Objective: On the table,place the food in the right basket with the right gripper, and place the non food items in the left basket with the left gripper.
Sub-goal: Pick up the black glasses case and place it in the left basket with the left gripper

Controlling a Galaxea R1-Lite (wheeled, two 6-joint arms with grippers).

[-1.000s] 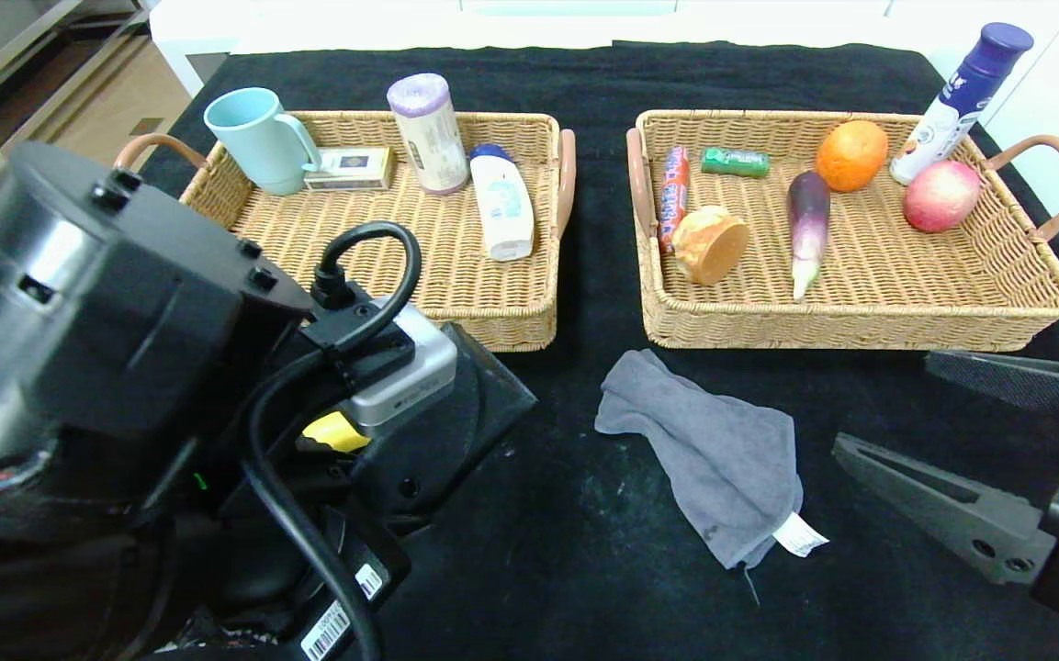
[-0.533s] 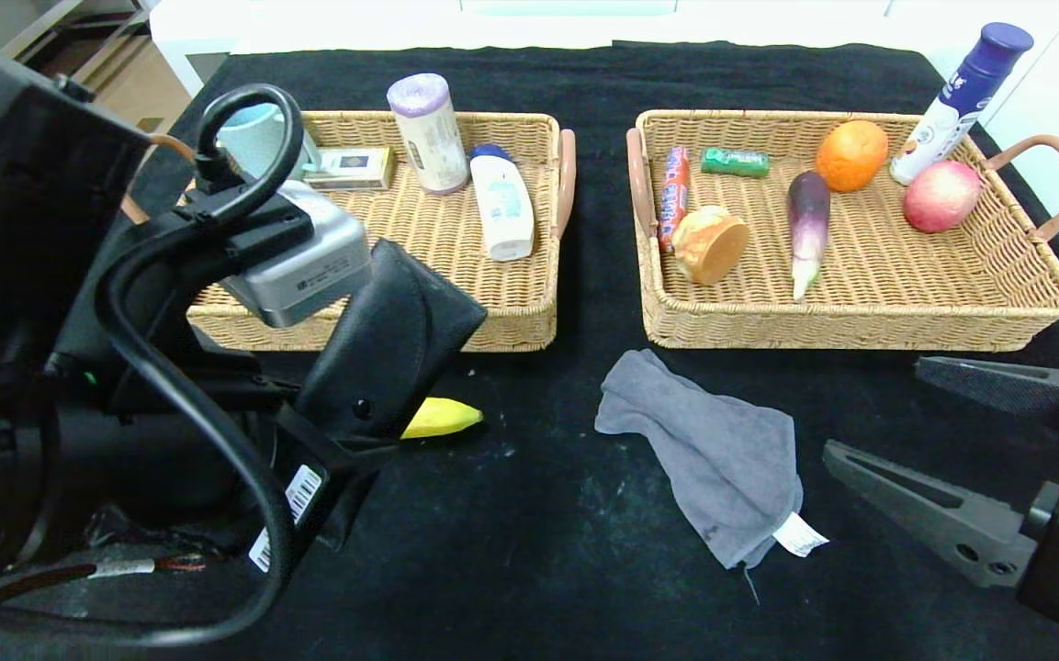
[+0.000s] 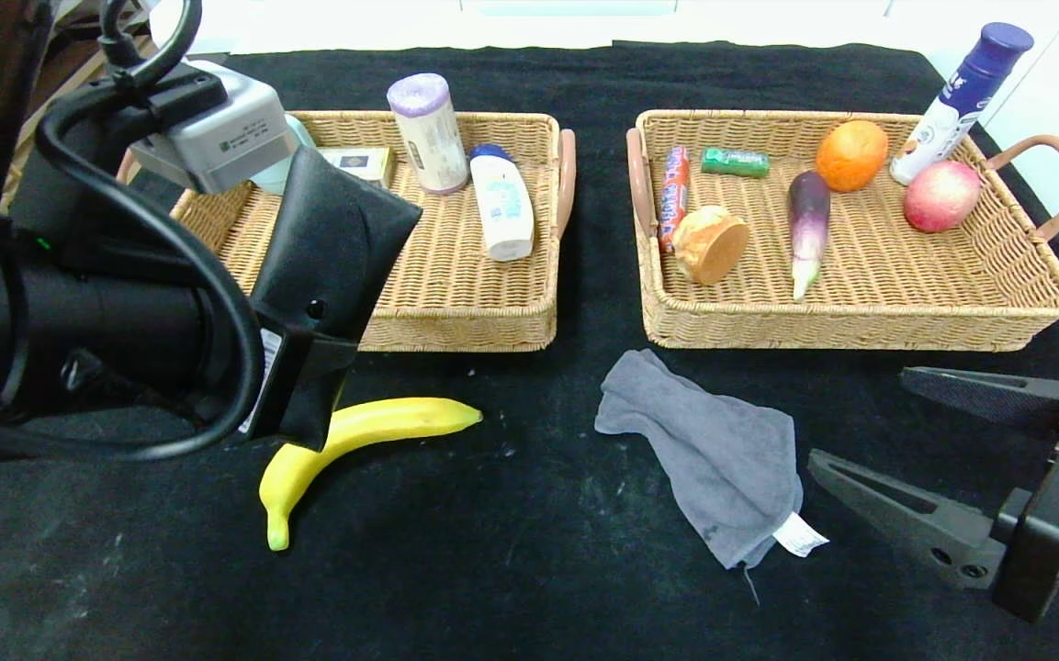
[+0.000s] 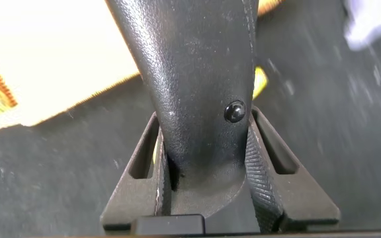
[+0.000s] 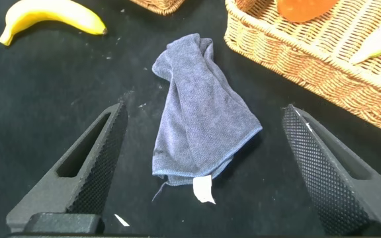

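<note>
My left gripper (image 3: pixel 309 367) is shut on a black leather-like pouch (image 3: pixel 332 234) and holds it above the near left corner of the left basket (image 3: pixel 456 321). In the left wrist view both fingers (image 4: pixel 266 175) clamp the pouch (image 4: pixel 190 73). A yellow banana (image 3: pixel 373 424) lies on the black cloth below it. A grey towel (image 3: pixel 713 450) lies in front of the right basket (image 3: pixel 850 326). My right gripper (image 3: pixel 860 418) is open and empty just right of the towel; in the right wrist view the towel (image 5: pixel 200 116) lies ahead between the open fingers of that gripper (image 5: pixel 204 112).
The left basket holds a teal cup, a small box (image 3: pixel 359 165), a purple-topped canister (image 3: pixel 426 133) and a white bottle (image 3: pixel 501 202). The right basket holds a red sausage (image 3: pixel 673 193), green pack (image 3: pixel 735 162), bread (image 3: pixel 711 243), eggplant (image 3: pixel 808 225), orange (image 3: pixel 850 154) and apple (image 3: pixel 940 195). A purple-capped bottle (image 3: pixel 961 96) leans in its back right corner.
My left arm has risen and swung back toward the left basket with the pouch, uncovering the banana. My right gripper has barely moved.
</note>
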